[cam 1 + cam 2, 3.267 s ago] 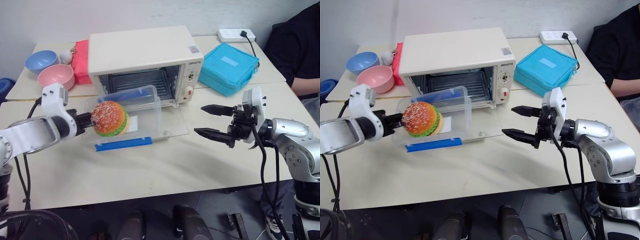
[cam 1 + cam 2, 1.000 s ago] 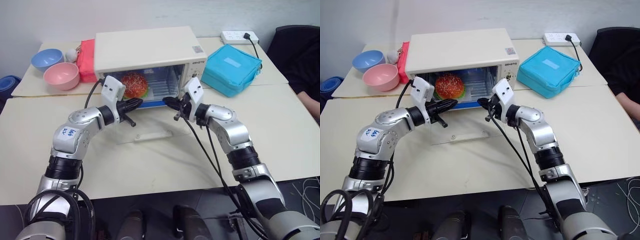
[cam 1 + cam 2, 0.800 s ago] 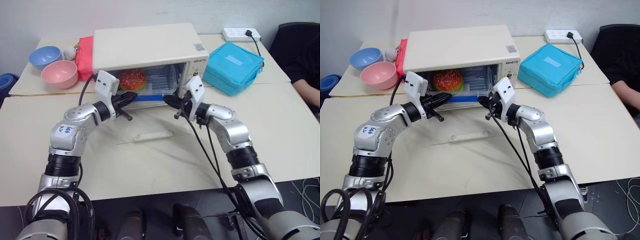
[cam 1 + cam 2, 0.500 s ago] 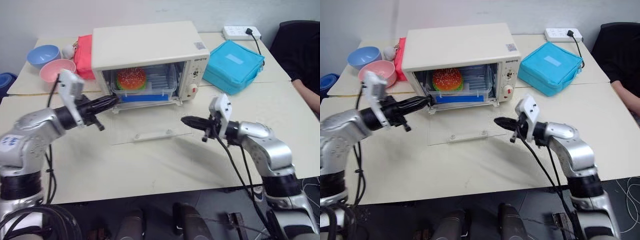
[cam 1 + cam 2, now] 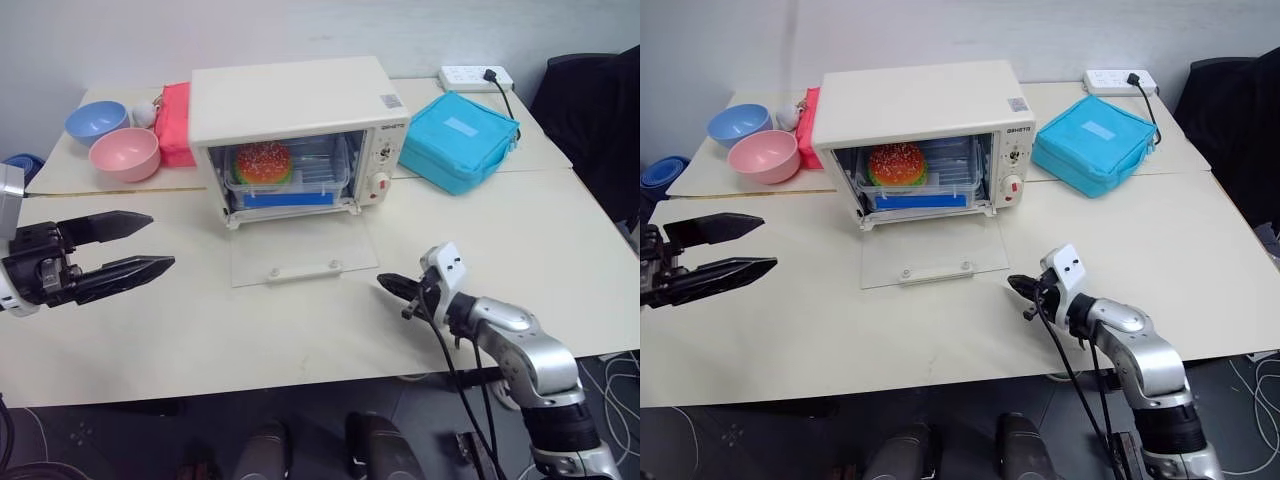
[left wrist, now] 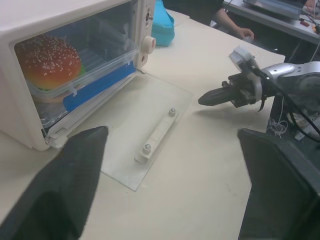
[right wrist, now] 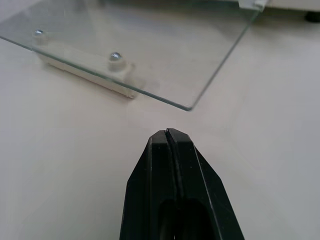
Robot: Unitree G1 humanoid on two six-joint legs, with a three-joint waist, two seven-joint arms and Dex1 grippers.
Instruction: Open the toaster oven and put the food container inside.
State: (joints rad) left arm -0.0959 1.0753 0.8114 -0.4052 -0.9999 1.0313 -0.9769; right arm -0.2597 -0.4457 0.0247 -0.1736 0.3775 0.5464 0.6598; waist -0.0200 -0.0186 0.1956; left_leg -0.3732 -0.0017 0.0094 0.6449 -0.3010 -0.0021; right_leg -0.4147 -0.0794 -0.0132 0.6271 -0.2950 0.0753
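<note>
- The big cream-white toaster oven point(image 5: 925, 125) has its glass door point(image 5: 930, 250) lying flat on the pale table point(image 5: 1200, 240).
- The clear plastic food container point(image 5: 915, 180) with a burger sits inside.
- The left gripper point(image 5: 725, 248) is spread wide, holding nothing.
- The right gripper point(image 5: 1018, 287) is pinched together.

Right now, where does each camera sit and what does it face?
Head eyes: high, looking down at the toaster oven, the food container inside; open left tool, shut right tool.
Left wrist: faces the oven and the glass door, between its own fingers.
Right wrist: low over the table; shares the door.
</note>
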